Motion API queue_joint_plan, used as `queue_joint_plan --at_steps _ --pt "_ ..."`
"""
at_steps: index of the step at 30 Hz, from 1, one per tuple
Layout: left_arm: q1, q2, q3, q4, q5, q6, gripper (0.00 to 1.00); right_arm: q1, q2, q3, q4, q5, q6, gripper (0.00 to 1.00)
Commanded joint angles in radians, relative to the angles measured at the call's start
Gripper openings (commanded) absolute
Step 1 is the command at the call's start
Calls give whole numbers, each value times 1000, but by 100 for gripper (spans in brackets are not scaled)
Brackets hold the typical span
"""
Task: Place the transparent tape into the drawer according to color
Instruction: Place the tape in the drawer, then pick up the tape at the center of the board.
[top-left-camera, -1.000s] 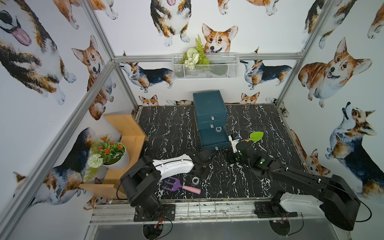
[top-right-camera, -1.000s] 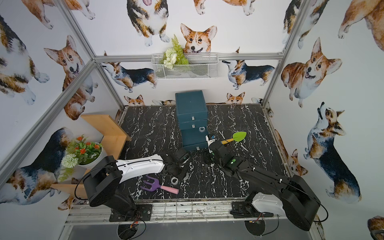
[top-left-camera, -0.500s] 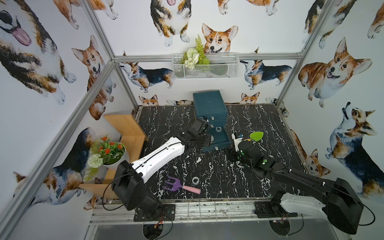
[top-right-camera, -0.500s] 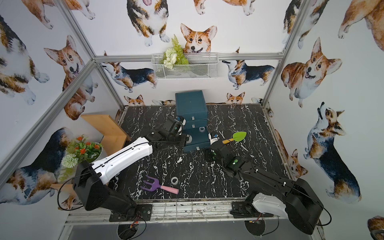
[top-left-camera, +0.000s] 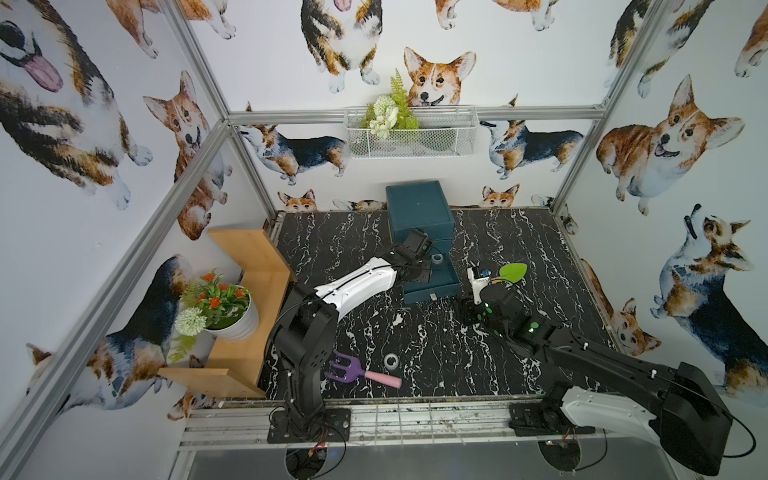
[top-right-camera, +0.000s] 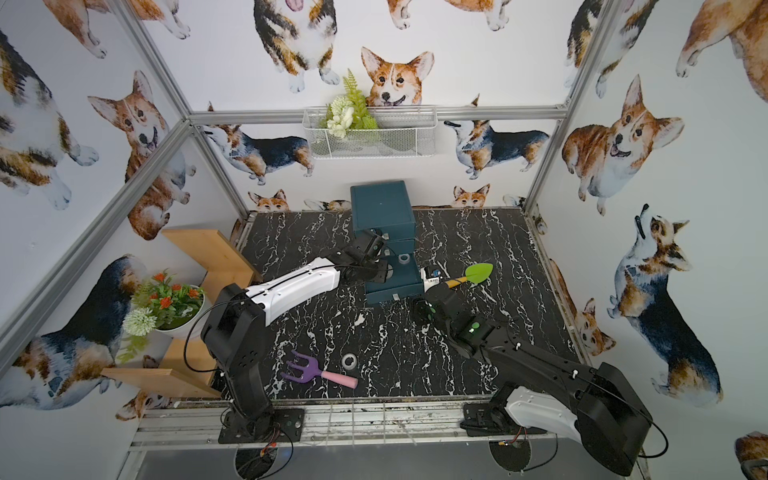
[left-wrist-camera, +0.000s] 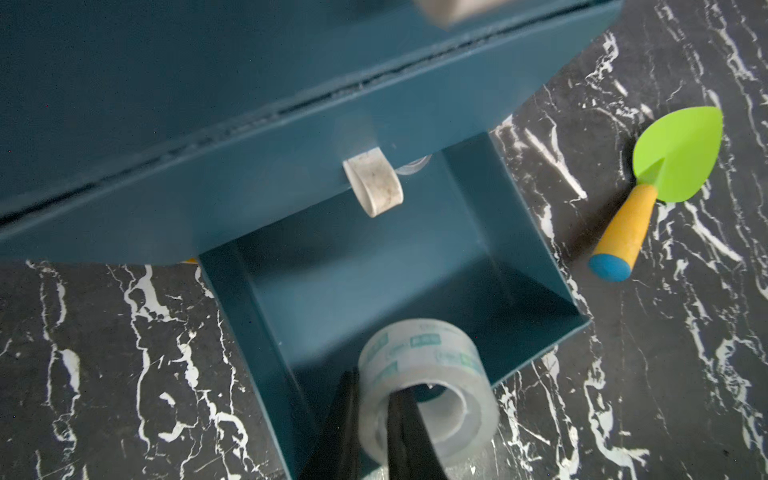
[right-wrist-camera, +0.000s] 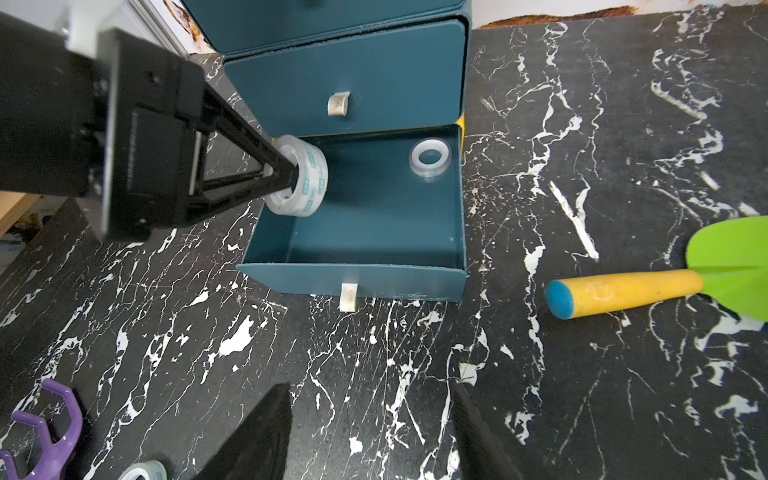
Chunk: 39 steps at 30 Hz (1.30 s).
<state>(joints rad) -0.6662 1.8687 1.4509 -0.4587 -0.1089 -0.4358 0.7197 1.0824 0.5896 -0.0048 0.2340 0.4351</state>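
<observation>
While the left gripper (right-wrist-camera: 286, 172) is pinched tight on the wall of a clear tape roll (right-wrist-camera: 309, 178), one finger through the hollow core and one outside, that roll hangs on its side over the left rim of the pulled-out bottom drawer (right-wrist-camera: 353, 282); the right gripper (right-wrist-camera: 370, 388) stands wide apart and holds nothing, above the table (top-left-camera: 457, 365) just in front of that drawer.

Inside the drawer a second clear roll (right-wrist-camera: 430, 158) lies flat in the back right corner, apart from the held one; a third roll (top-left-camera: 391, 360) lies on the table near the purple rake (top-left-camera: 345, 370), well apart from the cabinet (top-left-camera: 417, 203); a green shovel (right-wrist-camera: 623, 293) lies to the right of the drawer.

The drawers above show only their fronts, so their contents are hidden; the third roll is cut off at the frame edge in the right wrist view; a yellow sliver (right-wrist-camera: 459, 120) at the drawer's back corner is too small to identify; in both top views the right gripper's fingers are hidden under its wrist.
</observation>
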Motion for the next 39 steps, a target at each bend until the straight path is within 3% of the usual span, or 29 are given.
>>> queue_joint_plan --at_steps 1,4,7,8,14,17,23,29,39 --pt "0 27 18 -20 -10 11 1 1 -33 -20 53 -8 21 66" --pt "-4 26 12 -23 10 9 23 1 -55 -29 78 -62 3 67" --pt "-11 -36 -44 24 14 12 54 5 -36 -19 72 -110 -4 69" --pt "-10 -50 -57 32 16 14 60 10 -29 -23 76 -114 -6 69" --pt "-10 -184 -168 60 13 -4 66 55 27 -5 97 -211 -51 68" --pt "-11 -291 -248 94 29 -14 74 98 116 23 81 -240 -92 67" --pt "9 -467 -405 86 -12 -52 81 201 282 97 50 -317 -173 67" --pt "64 -635 -487 50 -49 -61 99 337 447 219 -22 -243 -268 68" --pt "115 -693 -478 -8 -86 -29 99 415 626 361 -99 -231 -356 54"
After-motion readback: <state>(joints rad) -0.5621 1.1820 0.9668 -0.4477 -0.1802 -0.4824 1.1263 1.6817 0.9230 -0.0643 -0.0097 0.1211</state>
